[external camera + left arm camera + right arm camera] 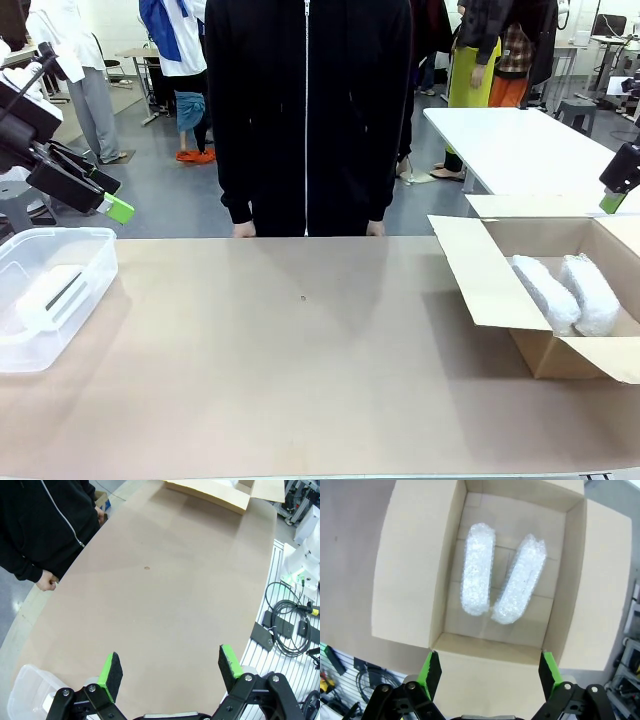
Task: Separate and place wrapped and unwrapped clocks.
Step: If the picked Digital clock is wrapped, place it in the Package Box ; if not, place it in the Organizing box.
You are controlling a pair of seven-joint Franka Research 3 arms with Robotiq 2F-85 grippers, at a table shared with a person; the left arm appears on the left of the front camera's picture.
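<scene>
Two wrapped bundles of white bubble wrap lie side by side inside the open cardboard box at the table's right. From above they show as the bundles on the floor of the box, with my right gripper open and empty over its near flap. The unwrapped clock, white with a dark screen, rests in the clear plastic bin at the left. My left gripper hangs open above that bin. Its fingers stand wide with nothing between them.
A person in a black zip jacket stands at the far edge, hands at the table rim. The brown tabletop spreads between bin and box. Cables and an aluminium frame lie past the table's side. The bin's corner sits below my left gripper.
</scene>
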